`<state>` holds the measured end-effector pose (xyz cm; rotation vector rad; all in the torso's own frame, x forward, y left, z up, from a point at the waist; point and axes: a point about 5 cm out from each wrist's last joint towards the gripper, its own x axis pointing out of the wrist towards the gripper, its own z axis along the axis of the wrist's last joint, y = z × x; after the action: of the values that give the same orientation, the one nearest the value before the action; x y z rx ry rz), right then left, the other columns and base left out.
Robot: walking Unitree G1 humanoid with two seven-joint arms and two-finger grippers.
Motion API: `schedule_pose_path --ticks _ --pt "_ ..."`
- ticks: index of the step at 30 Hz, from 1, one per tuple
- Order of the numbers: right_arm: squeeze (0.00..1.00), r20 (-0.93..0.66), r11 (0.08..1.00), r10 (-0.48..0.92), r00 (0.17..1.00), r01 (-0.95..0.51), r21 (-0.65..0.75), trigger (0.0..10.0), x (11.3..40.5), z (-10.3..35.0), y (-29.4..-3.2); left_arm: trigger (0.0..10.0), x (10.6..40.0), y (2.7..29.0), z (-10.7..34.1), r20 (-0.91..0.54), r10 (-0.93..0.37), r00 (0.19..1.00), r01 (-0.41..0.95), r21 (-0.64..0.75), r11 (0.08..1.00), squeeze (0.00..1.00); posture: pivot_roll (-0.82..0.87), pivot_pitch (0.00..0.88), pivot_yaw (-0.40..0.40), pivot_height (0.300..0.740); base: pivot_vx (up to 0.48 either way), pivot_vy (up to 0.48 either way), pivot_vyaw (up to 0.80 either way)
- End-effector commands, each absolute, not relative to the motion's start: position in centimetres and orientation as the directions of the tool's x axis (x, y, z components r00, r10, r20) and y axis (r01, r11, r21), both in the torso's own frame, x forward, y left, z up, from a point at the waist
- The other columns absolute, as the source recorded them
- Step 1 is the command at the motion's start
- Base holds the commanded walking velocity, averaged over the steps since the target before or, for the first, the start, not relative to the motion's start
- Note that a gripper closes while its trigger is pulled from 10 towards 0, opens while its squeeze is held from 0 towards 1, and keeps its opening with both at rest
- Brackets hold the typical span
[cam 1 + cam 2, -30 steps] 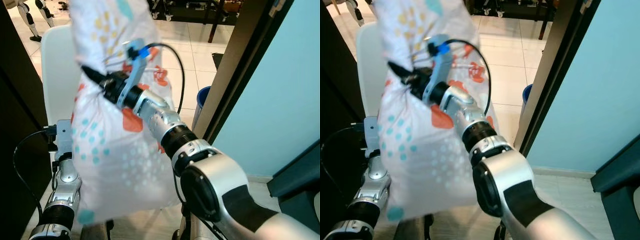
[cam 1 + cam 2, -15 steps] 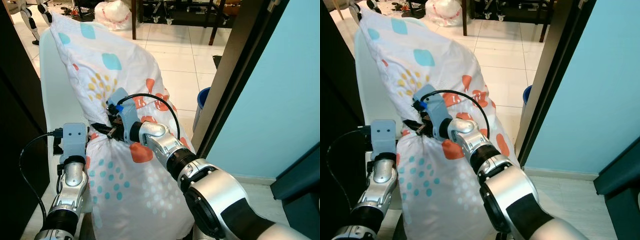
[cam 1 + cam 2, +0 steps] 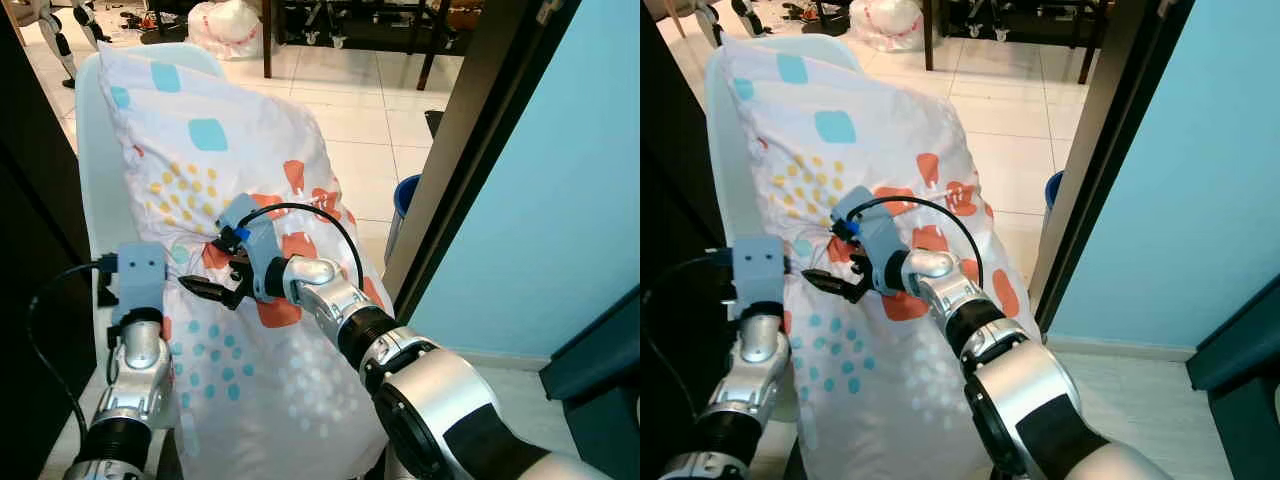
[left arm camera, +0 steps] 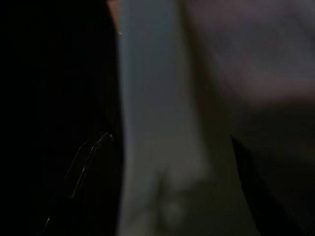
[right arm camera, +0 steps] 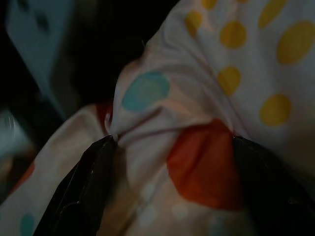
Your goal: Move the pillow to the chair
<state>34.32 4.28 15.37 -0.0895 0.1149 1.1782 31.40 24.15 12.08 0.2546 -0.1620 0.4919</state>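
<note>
Leaning on white chair (image 3: 95, 160), dotted white pillow (image 3: 240, 150), right gripper (image 3: 203, 291) jaws spread, left's unclear

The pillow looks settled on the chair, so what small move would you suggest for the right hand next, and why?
Probably draw the right hand straight back. Its fingers are spread, no longer pinching fabric, and the pillow leans against the chair back, apparently resting there unaided.
</note>
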Motion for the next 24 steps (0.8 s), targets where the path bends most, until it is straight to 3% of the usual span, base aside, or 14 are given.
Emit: schedule_pose_path --ticks 1,6,8,11,13,15,18,21,24 --pt "1.00 -0.094 0.235 0.971 0.219 -0.945 0.227 10.0 28.1 11.5 10.1 10.0 31.0 25.4 13.0 0.249 0.487 0.837 -0.536 0.199 0.820 0.00 0.04 0.080 -0.072 0.445 0.000 0.000 0.00" --pt "1.00 -0.056 0.230 0.973 0.224 -0.925 0.301 10.0 28.3 11.5 9.8 10.0 30.5 27.6 17.3 0.380 0.543 0.749 -0.605 0.057 0.794 0.00 0.04 0.078 -0.069 0.445 0.000 0.000 0.00" --pt "1.00 0.033 0.203 0.971 0.236 -0.893 0.402 10.0 28.8 12.3 9.6 10.0 30.6 27.3 19.2 0.440 0.506 0.742 -0.567 0.008 0.824 0.00 0.04 0.078 -0.072 0.445 0.000 0.000 0.00" --pt "1.00 0.060 0.192 0.969 0.239 -0.883 0.429 10.0 29.0 12.6 9.5 10.0 30.7 26.9 19.6 0.453 0.489 0.745 -0.547 -0.005 0.837 0.00 0.04 0.078 -0.074 0.445 0.000 0.000 0.00" --pt "1.00 0.166 0.092 0.966 0.198 -0.864 0.496 10.0 29.3 13.7 9.2 10.0 31.2 25.3 20.4 0.475 0.428 0.769 -0.467 -0.039 0.883 0.00 0.04 0.075 -0.072 0.445 0.000 0.000 0.00" --pt "1.00 0.166 0.092 0.966 0.198 -0.864 0.496 10.0 29.3 13.7 9.2 10.0 31.2 25.3 20.4 0.475 0.428 0.769 -0.467 -0.039 0.883 0.00 0.04 0.075 -0.072 0.445 0.000 0.000 0.00" --pt "1.00 0.242 0.016 0.957 0.160 -0.861 0.508 10.0 29.6 14.6 8.8 10.0 31.9 22.9 20.1 0.448 0.322 0.834 -0.311 -0.101 0.945 0.00 0.03 0.068 -0.070 0.445 0.000 0.000 0.00" --pt "1.00 0.285 0.031 0.934 0.216 -0.842 0.539 10.0 30.6 15.3 8.0 10.0 32.6 20.7 18.6 0.377 0.158 0.913 -0.125 -0.111 0.986 0.00 0.03 0.067 -0.069 0.445 0.000 0.000 0.00" --pt "1.00 0.315 0.046 0.911 0.265 -0.826 0.561 10.0 31.4 15.8 7.3 10.0 32.8 19.4 17.3 0.325 0.047 0.945 -0.022 -0.079 0.997 0.00 0.02 0.069 -0.067 0.445 0.000 0.000 0.00"
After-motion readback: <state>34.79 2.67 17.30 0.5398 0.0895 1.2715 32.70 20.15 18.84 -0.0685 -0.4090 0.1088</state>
